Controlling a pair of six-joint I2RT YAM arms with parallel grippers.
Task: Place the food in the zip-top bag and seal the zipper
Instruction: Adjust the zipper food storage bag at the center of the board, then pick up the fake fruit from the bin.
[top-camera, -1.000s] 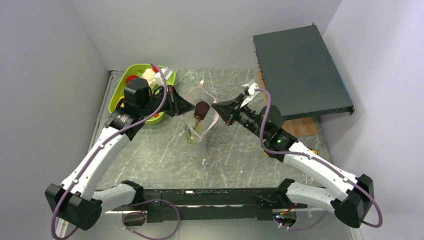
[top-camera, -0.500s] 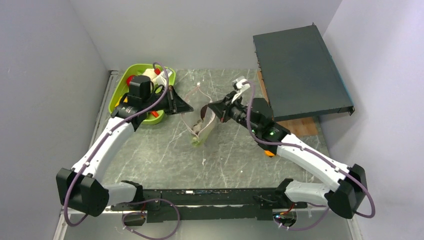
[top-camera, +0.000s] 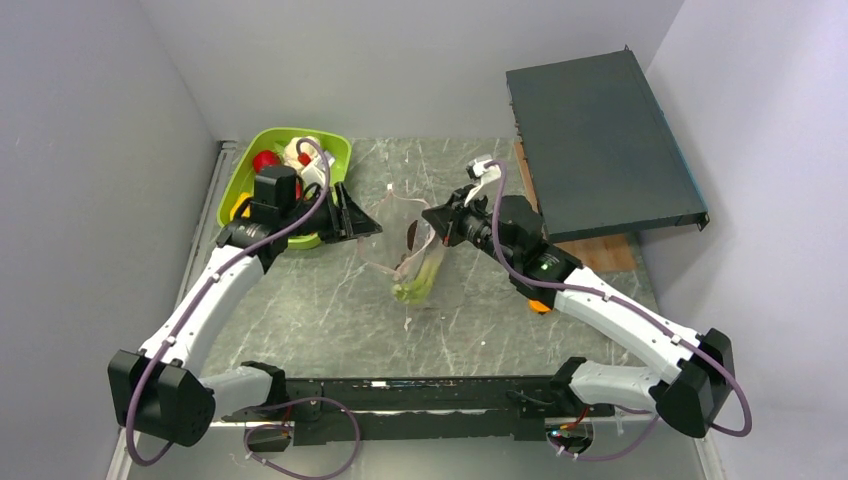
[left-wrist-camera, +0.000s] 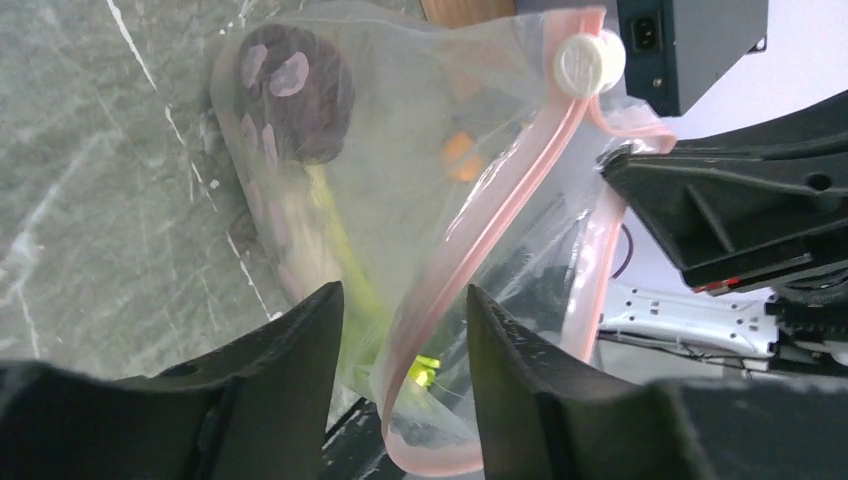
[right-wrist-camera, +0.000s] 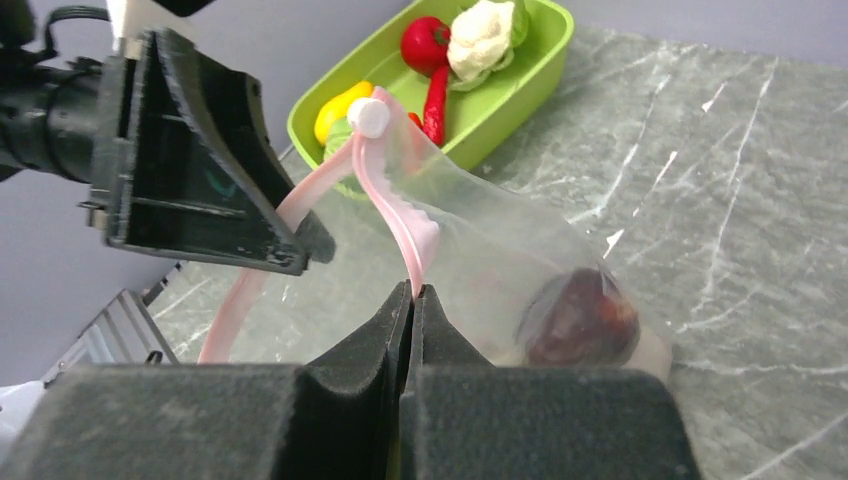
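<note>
Fingers of the right gripper are squeezing shut on the zipper. The zipper is the pink strip running along the mouth of the zip-top bag. The bag is hanging from that grip, and its low end is reaching down to the gray table.

The left gripper is standing open. One side of the pink strip is running through the gap between its two black fingers. I cannot tell if the strip is touching them. A small white slider is sitting at the top end of the strip. The mouth of the bag is gaping open between the two grippers, so it is not sealed yet.

Two bits of food are lying inside the bag. One is a dark purple piece and the other is a bunch of pale green stalks.

More food is waiting in the lime-green tray at the back left of the table, behind the left arm. A red tomato, a white lumpy piece, a yellow piece and a long red pepper are sitting in it.

A dark flat box is lying at the back right, partly on a wooden board. An orange disc is peeking out beside the right arm.
</note>
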